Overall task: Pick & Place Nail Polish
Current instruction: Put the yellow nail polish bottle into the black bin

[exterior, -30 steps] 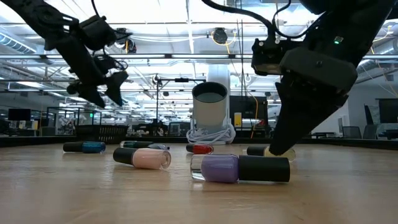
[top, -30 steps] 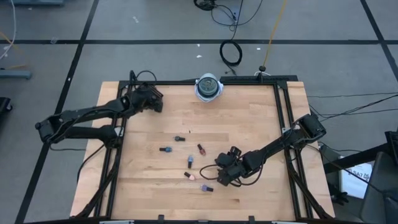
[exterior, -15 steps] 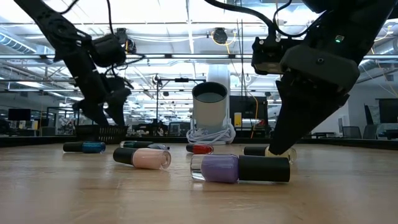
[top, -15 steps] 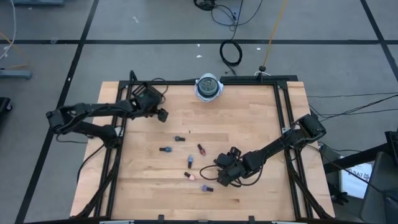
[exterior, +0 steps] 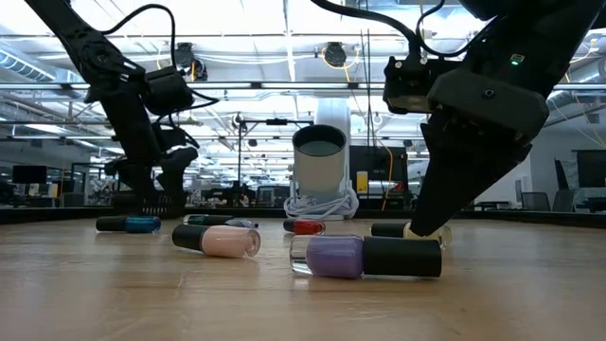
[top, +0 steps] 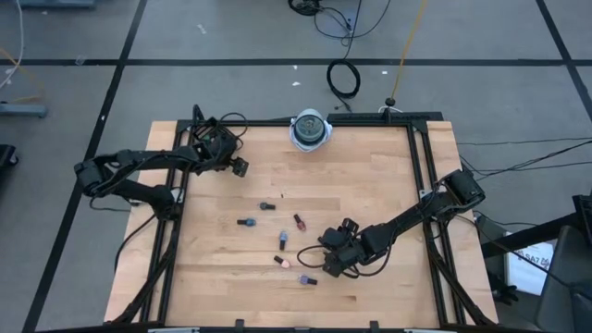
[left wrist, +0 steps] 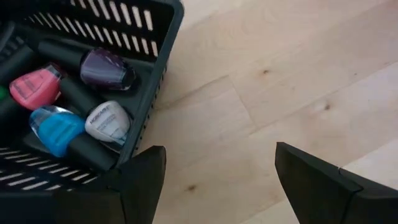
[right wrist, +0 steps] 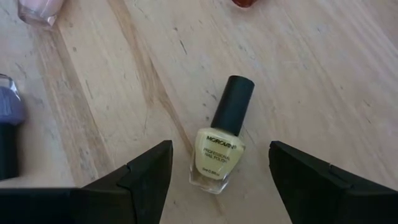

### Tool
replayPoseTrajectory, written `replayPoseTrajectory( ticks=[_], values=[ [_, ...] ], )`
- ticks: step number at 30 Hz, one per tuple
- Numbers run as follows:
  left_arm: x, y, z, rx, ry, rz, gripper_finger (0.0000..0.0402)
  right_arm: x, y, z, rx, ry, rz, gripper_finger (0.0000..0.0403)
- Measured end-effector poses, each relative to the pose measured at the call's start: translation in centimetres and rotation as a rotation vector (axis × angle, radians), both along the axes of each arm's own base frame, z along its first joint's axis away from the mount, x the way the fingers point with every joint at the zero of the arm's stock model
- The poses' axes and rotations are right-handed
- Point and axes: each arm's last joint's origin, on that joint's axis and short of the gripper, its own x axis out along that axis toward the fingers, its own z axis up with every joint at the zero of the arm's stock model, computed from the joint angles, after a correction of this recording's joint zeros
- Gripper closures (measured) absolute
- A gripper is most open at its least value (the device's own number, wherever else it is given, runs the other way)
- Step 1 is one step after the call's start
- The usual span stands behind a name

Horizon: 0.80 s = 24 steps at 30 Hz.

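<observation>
The right end effector (right wrist: pixel 214 180) is held low over the wooden surface (top: pixel 370 185), its fingers spread wide with a yellow nail polish bottle (right wrist: pixel 219 145) lying on its side between them. The step in hand is judged to be the grasp of this bottle. For a clean pick, the fingers should be brought down until they straddle the squat glass body rather than the narrow black cap, and the closing line should be set across the bottle's width, since a round, smooth body lying flat is likely to roll or squirt out if it is squeezed off-centre. Closure should be gentle and only begun once the fingertips are nearly at the surface.

The yellow bottle is small, with a pale glassy body bearing printed lettering and a tall dark cap. Just beside it a purple bottle (exterior: pixel 365 256) lies on its side, with a pink bottle (exterior: pixel 218 241) farther from it and a red bottle (exterior: pixel 305 226) and a blue bottle (exterior: pixel 131 224) beyond; contact with the purple one should be avoided during descent.

The left end effector (left wrist: pixel 214 180) is also spread and holds nothing; it is positioned well away from the yellow bottle, next to a black slotted basket (left wrist: pixel 163 46) in which several bottles already rest.
</observation>
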Motion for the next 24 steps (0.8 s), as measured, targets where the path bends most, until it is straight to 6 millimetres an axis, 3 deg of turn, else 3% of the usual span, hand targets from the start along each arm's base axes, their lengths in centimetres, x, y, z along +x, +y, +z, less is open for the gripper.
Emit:
replayPoseTrajectory(
  ticks=[10, 19, 24],
  values=[
    [0.1, -0.4, 2.2, 0.036, -0.15, -0.061, 0.0105, -0.6, -0.8, -0.8, -0.028, 0.048, -0.019, 0.0152],
    [0.4, -0.7, 2.4, 0.04, -0.169, -0.078, 0.0105, -1.2, -1.3, -2.0, -0.049, 0.01, 0.026, 0.0153],
    [0.4, -0.7, 2.4, 0.041, -0.168, -0.08, 0.0105, -1.4, -1.3, -2.2, -0.088, 0.036, 0.114, 0.0178]
  ],
)
